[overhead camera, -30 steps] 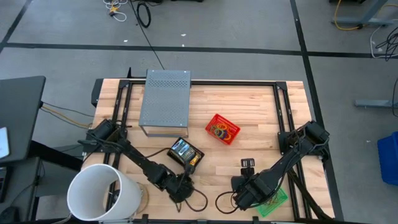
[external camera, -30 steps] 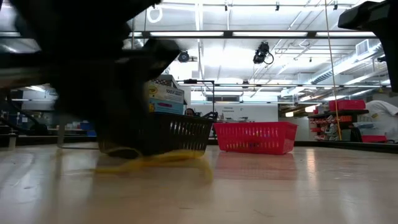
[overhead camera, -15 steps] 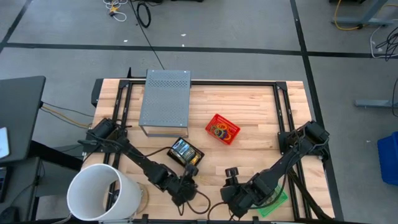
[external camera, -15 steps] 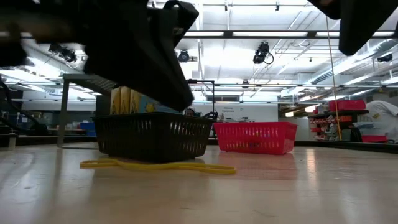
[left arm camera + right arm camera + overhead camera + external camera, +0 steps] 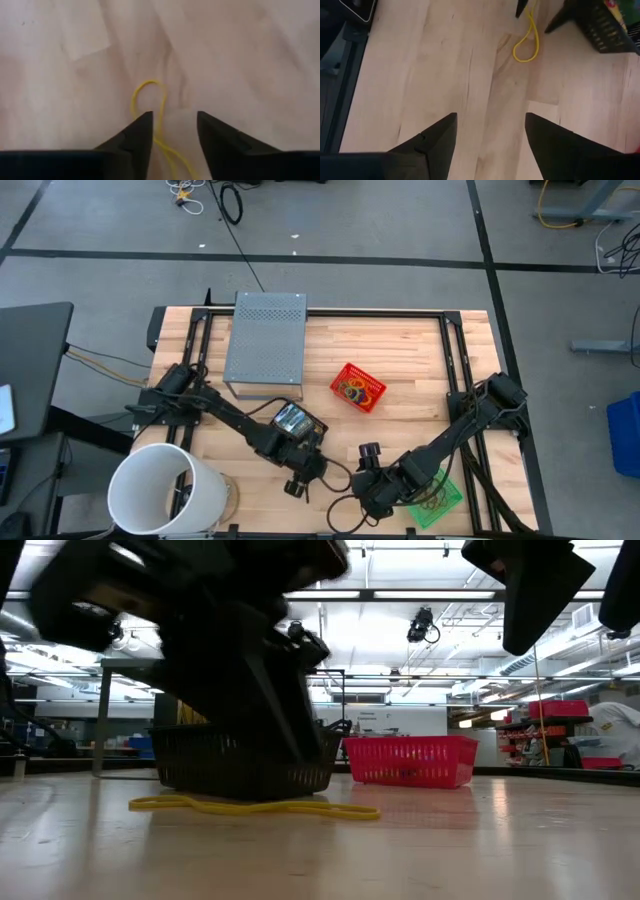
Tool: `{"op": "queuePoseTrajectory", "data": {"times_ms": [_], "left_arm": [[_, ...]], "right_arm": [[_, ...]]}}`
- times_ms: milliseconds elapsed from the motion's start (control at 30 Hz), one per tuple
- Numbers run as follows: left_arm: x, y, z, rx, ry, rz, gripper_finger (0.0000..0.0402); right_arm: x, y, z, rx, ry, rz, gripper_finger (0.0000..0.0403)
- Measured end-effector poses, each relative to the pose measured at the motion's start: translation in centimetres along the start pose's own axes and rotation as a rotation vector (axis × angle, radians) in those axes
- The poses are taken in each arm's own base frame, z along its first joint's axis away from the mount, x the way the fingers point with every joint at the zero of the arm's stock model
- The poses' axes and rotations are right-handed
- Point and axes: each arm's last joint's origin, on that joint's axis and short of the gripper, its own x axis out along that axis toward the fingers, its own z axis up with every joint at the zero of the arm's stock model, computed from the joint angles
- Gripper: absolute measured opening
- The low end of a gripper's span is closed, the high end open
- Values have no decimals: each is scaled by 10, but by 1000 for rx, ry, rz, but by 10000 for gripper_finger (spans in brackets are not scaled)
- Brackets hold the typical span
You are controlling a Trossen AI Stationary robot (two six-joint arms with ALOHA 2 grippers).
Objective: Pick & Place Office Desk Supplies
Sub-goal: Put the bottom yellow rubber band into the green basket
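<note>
Yellow rubber band (image 5: 150, 107) lies flat near the tabletop's front edge beside the black basket (image 5: 297, 423); left gripper (image 5: 172, 122), jaws parted and empty, should straddle one strand, then close.

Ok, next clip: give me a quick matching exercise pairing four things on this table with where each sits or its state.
Things:
1. yellow rubber band
2. red basket
3. black basket
4. right gripper

Places or states:
A. holds coloured band loops, mid-table
B. open, over bare wood near the front edge
C. lying flat on the wood
D. under the left arm, boxes inside

Pairs: 1-C, 2-A, 3-D, 4-B
</note>
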Motion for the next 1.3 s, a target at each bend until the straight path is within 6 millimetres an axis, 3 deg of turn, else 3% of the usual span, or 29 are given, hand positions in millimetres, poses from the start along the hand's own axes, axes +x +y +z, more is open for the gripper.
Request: {"op": "queuePoseTrajectory", "data": {"times_ms": [133, 400, 567, 700, 767, 933, 1067, 1300], "left_arm": [[9, 10, -5, -12, 37, 15, 192], [24, 20, -14, -27, 103, -62, 185], [35, 22, -20, -52, 122, -30, 141], [38, 16, -20, -25, 110, -13, 44], [38, 13, -19, -13, 101, 20, 13], [31, -1, -9, 25, 65, 114, 4], [25, -14, 5, 81, 28, 199, 3], [13, -18, 27, 114, -22, 293, 2]], "right_arm": [[0, 0, -1, -1, 6, -2, 240], [0, -1, -2, -3, 17, -15, 231], [0, -1, -2, -3, 11, -27, 231], [0, -1, -2, -2, 10, -29, 231], [0, -1, -2, -2, 9, -29, 231], [4, 2, 0, -10, -43, -8, 231], [21, 6, -6, -52, -135, 30, 231], [49, -2, -23, -11, -231, 0, 231]]}}
